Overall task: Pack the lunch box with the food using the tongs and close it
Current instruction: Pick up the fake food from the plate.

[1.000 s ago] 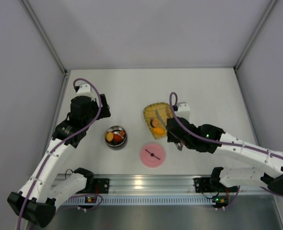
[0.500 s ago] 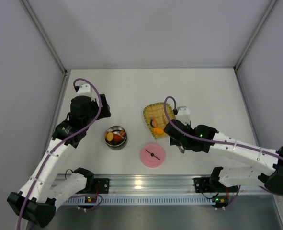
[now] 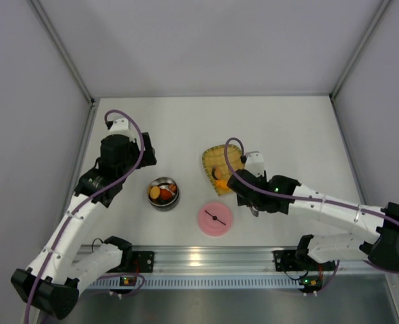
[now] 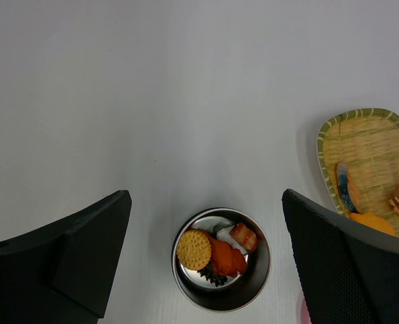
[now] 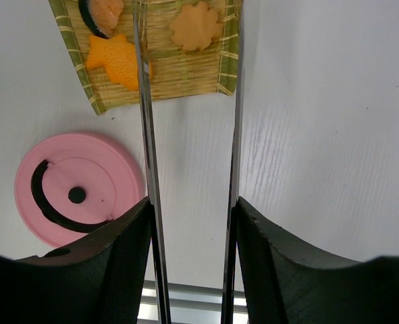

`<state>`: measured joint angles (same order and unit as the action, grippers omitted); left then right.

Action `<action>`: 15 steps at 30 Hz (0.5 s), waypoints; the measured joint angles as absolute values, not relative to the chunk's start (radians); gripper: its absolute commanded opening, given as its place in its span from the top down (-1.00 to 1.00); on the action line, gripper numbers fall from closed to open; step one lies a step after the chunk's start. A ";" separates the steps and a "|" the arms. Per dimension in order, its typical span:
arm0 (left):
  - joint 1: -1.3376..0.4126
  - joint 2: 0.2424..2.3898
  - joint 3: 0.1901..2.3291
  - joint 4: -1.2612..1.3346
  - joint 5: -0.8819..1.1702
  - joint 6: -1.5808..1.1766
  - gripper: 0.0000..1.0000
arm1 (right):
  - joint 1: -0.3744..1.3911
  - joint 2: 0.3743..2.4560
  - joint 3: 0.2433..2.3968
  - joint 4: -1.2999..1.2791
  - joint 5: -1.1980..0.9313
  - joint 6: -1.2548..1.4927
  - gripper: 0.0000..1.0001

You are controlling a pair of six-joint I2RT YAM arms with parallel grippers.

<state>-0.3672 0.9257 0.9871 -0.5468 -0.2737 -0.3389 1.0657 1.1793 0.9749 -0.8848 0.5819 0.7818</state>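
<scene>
The lunch box [image 3: 163,193] stands open on the bench [image 3: 287,128], left of centre in the top view. It holds food [image 4: 213,253]: a round biscuit at its left, orange pieces in the middle, a red-brown piece at upper right and something dark at the bottom edge. Its pink lid [image 3: 215,218] lies flat on the bench to the lower right of it, apart from it, black handle up. The yellow tray [image 3: 216,162] lies just above the lid, right of centre. The left tool [image 4: 206,196] hangs above the lunch box with its fingers spread wide and nothing between them. In its wrist view the box sits at the bottom centre and the tray at the right edge. The right tool [image 5: 192,209] pinches the tongs [image 5: 145,135]. The two slim arms run up the middle of its wrist view, each against the inner face of a finger and with a clear gap between them. They reach over the near edge of the tray, and their tips run out of the top of the frame. On the tray lie an orange fish-shaped piece [image 5: 115,59] left of the tongs' left arm, a flower-shaped piece [image 5: 196,27] between the two arms, and an orange piece with a dark edge [image 5: 101,13] at the upper left. Whether the tongs touch any piece cannot be told.
</scene>
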 measured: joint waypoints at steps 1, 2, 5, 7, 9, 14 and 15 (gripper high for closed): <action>-0.367 0.926 0.987 -0.547 -0.274 -0.339 -0.97 | 1.066 1.184 0.975 -0.884 0.581 0.780 0.02; -0.367 0.926 0.987 -0.547 -0.274 -0.339 -0.97 | 1.066 1.188 0.975 -0.883 0.581 0.778 0.02; -0.367 0.926 0.987 -0.547 -0.274 -0.339 -0.97 | 1.065 1.204 0.975 -0.883 0.579 0.777 0.03; -0.367 0.926 0.987 -0.547 -0.274 -0.339 -0.97 | 1.065 1.215 0.974 -0.883 0.578 0.777 0.03; -0.367 0.926 0.987 -0.547 -0.274 -0.339 -0.97 | 1.065 1.223 0.974 -0.883 0.578 0.776 0.03; -0.367 0.926 0.987 -0.547 -0.274 -0.339 -0.97 | 1.065 1.238 0.974 -0.882 0.578 0.768 0.05; -0.367 0.926 0.987 -0.547 -0.274 -0.339 -0.97 | 1.065 1.240 0.974 -0.882 0.578 0.767 0.06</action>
